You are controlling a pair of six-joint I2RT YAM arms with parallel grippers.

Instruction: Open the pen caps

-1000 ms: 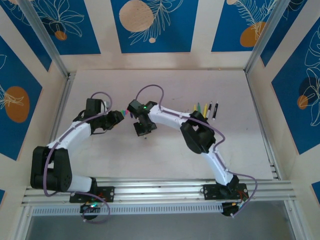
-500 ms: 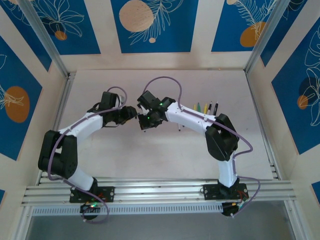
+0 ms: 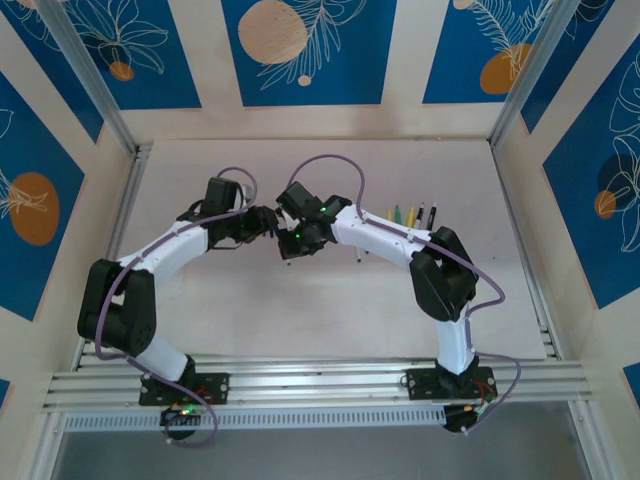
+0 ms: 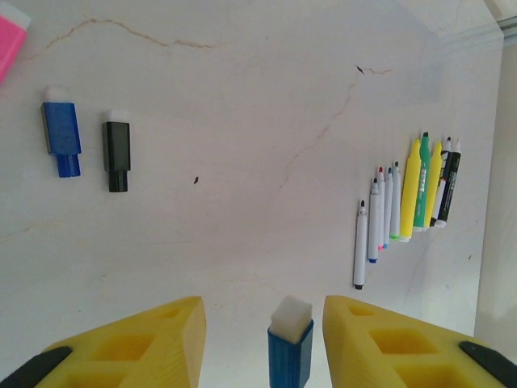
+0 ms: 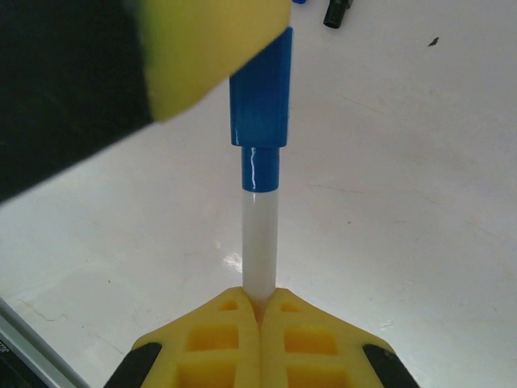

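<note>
Wide white table, and both arms are reaching in over the middle of it: left arm sweeping in from its side, right arm bent across from the other, wrists nearly nose to nose.

Right gripper is clamped tight. The yellow fingers meet with no gap, pinching the white barrel of a pen. The pen sticks straight out from the fingertips, above the table, pointing at the other gripper.

Left gripper has its jaws partway apart. The blue cap on the far end of that pen sits between them. From the left wrist the cap's white-tipped end pokes up between the two yellow fingers, closer to the right-hand one, with a sliver of table on each side. From the right wrist one yellow pad overlaps the cap's end. Whether the pads are really squeezing it, I cannot tell. The cap is seated on the pen, with a narrower blue collar below it.

Off to the right, well apart from the grippers, a row of pens lies side by side: white ones, yellow, green, black.

On the other side lie a loose blue cap and a black cap, just beside each other, not touching. A pink piece clips the corner.
</note>
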